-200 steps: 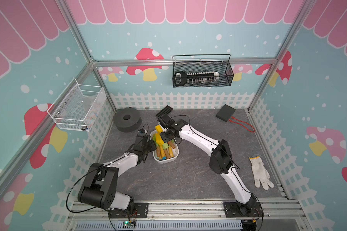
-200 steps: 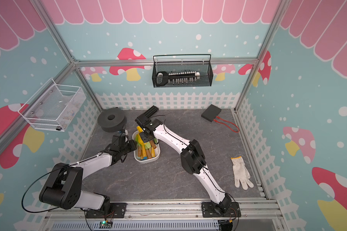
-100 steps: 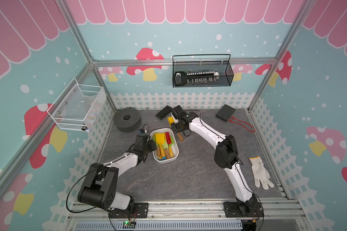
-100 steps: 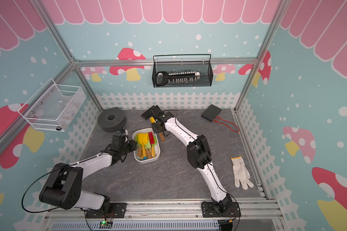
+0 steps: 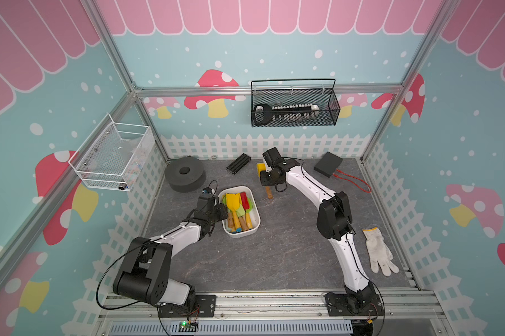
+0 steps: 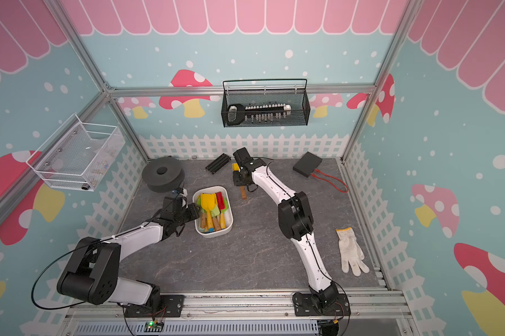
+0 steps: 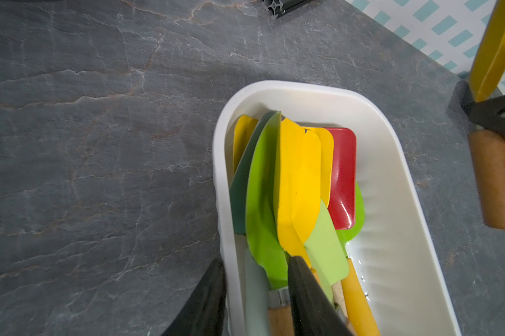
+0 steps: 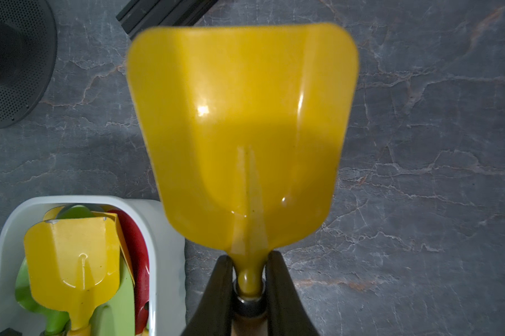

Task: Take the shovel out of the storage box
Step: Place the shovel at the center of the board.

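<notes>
Right wrist view: my right claw (image 8: pixel 249 261) is clamped on the yellow shovel (image 8: pixel 242 131) by its neck, clear of the storage box (image 8: pixel 170 261); so narrow a hold may let it swivel or drop onto the desk (image 8: pixel 420 174)

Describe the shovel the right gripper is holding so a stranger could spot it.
Find the white storage box mid-table; just beyond it, toward the back fence, the right gripper pinches a shovel by its neck. It is the only yellow-bladed, wooden-handled shovel outside the box.
</notes>
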`<state>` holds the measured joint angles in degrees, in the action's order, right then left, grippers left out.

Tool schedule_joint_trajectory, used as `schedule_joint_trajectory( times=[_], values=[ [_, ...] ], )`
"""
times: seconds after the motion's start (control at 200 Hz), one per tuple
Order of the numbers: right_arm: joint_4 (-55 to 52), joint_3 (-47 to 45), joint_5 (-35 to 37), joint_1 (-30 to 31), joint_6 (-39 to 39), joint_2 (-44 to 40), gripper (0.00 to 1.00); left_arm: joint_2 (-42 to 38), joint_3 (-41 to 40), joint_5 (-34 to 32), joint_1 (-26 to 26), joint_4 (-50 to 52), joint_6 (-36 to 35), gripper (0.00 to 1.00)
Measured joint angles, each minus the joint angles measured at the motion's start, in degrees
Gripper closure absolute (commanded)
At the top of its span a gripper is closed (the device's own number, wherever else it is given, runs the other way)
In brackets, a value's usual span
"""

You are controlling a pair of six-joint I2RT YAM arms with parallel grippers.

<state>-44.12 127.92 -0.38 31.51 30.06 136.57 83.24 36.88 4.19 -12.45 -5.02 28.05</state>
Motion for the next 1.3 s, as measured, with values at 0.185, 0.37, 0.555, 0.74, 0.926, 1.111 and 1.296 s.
schedule_joint_trajectory(
  times=[0.185,0.37,0.555,0.74,0.926,1.111,1.296],
  values=[
    [0.5,0.9,-0.2,-1.0,1.7,4.2,0.88,2.1,0.2,1.3,0.0,0.0,0.0,0.6],
    [0.5,2.0,-0.6,-1.7,2.8,7.3,0.86,2.9,0.5,1.7,0.0,0.0,0.0,0.6],
    [0.5,3.2,-0.7,-2.2,3.3,8.2,0.84,2.9,0.5,1.7,0.0,0.0,0.0,0.6],
    [0.7,3.5,-0.9,-2.3,3.5,9.0,0.82,2.9,0.5,1.7,0.0,0.0,0.0,0.6],
    [0.8,3.7,-1.2,-2.3,3.8,10.3,0.73,3.1,0.6,1.7,0.0,0.0,0.0,0.59],
    [0.8,3.7,-1.2,-2.4,4.1,10.4,0.68,3.2,0.7,1.7,0.0,0.0,0.0,0.59],
    [0.8,3.7,-1.2,-2.4,3.5,10.4,0.57,3.2,0.7,1.7,0.0,0.0,0.0,0.58]
  ],
)
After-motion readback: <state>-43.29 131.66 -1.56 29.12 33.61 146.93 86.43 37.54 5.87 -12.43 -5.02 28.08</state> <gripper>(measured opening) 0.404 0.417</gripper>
